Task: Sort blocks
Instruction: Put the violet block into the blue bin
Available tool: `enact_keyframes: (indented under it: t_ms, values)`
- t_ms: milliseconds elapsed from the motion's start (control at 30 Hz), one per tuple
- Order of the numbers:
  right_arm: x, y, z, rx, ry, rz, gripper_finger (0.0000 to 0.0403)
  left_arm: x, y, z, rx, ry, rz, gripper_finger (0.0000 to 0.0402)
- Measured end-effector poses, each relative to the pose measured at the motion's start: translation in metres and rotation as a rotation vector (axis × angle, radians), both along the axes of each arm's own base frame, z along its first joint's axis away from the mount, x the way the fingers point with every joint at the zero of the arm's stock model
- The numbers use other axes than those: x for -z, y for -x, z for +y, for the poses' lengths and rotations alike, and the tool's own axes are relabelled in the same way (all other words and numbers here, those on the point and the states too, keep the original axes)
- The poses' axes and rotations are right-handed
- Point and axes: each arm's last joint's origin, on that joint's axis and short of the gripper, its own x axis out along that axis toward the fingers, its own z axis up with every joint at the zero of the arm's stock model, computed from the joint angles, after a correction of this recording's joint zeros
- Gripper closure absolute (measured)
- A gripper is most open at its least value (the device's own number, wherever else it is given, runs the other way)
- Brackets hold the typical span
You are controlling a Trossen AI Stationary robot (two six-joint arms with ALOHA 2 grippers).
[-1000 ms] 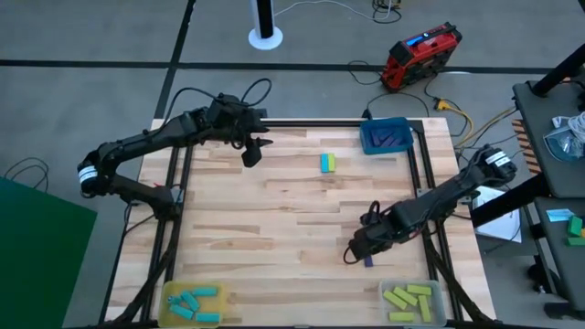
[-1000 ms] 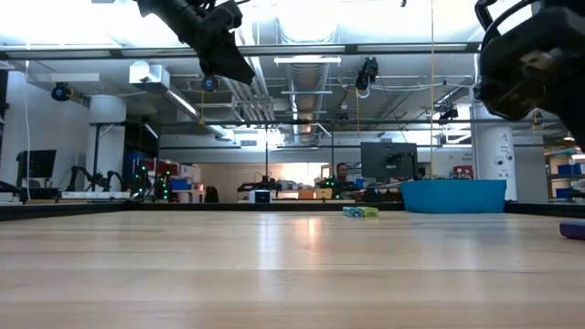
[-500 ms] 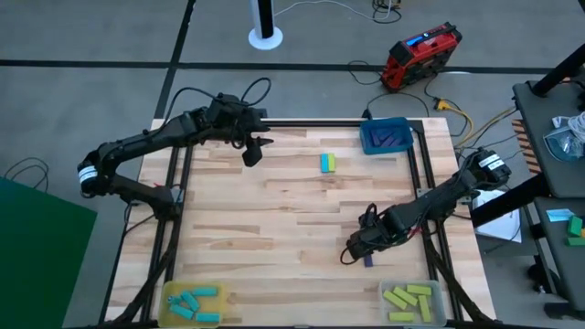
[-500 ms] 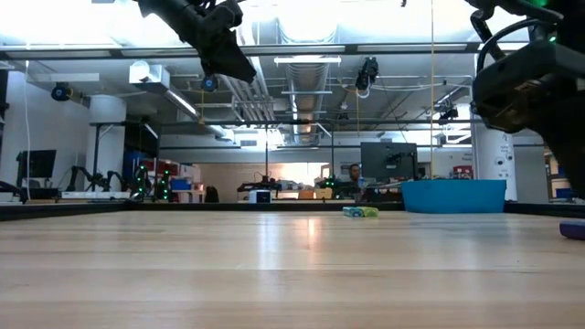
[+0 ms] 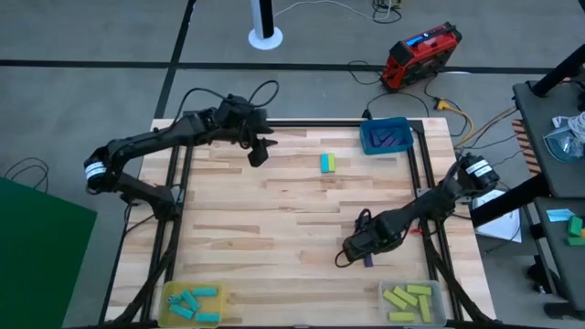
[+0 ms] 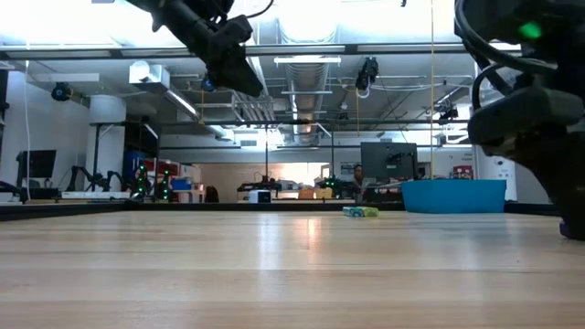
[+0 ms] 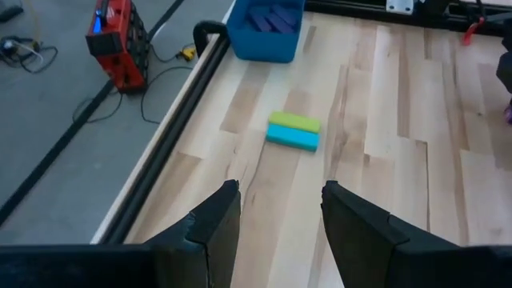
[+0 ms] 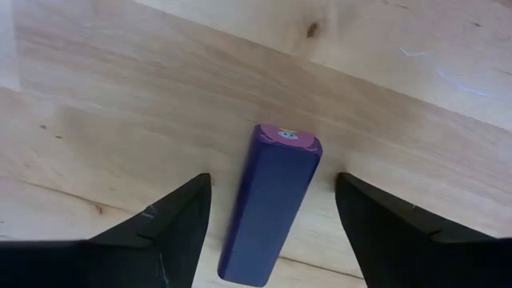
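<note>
A: What is sitting on the table (image 5: 274, 210)?

B: The blue tray (image 5: 385, 136) is holding purple blocks at the far right corner.

A: And the arms?

B: The right gripper (image 8: 268, 210) is hanging low, fingers spread wide either side of 1 purple block (image 8: 272, 204) lying flat, not gripping it. The left gripper (image 7: 276, 212) is hovering open and empty, facing the green and blue pair (image 7: 293, 131).

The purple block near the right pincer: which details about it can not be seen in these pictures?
- High view: purple block mostly covered by the right pincer.
- Low view: block hidden behind the dark arm at the picture's right edge.
- Right wrist view: block lies between open fingers; its near end is just inside the edge.
</note>
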Motion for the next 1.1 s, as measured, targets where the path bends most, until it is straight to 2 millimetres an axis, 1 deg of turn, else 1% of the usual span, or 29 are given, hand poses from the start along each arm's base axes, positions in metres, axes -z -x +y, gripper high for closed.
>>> enact_keyframes:
  t_ms: [167,333,467,600,667,900,1000,1100]
  values:
    - [0.004,-0.001,0.001,-0.021,0.000,0.011,0.0159,0.005,-0.006,0.003,-0.029,0.034,-0.022,0.0247]
    - [0.003,-0.001,0.001,-0.012,-0.001,0.006,0.0192,0.003,-0.009,0.005,-0.037,0.029,-0.061,0.0247]
    - [0.003,-0.001,0.000,0.000,0.003,0.005,0.0235,0.001,-0.010,0.006,-0.037,0.021,-0.076,0.0247]
    - [0.003,-0.001,0.000,-0.003,0.001,0.000,0.0292,0.001,-0.010,0.006,-0.037,0.018,-0.080,0.0247]
    - [0.002,-0.002,0.001,-0.014,0.000,-0.005,0.0313,0.001,-0.010,0.006,-0.036,0.017,-0.079,0.0247]
    - [-0.003,0.000,-0.001,-0.036,-0.007,-0.028,0.0313,0.001,-0.010,0.006,-0.036,0.016,-0.080,0.0247]
    - [-0.015,0.002,-0.004,-0.029,-0.014,-0.068,0.0313,0.000,-0.010,0.006,-0.036,0.016,-0.080,0.0247]
    - [-0.031,0.005,-0.012,-0.003,-0.001,-0.116,0.0313,0.000,-0.010,0.006,-0.036,0.016,-0.080,0.0247]
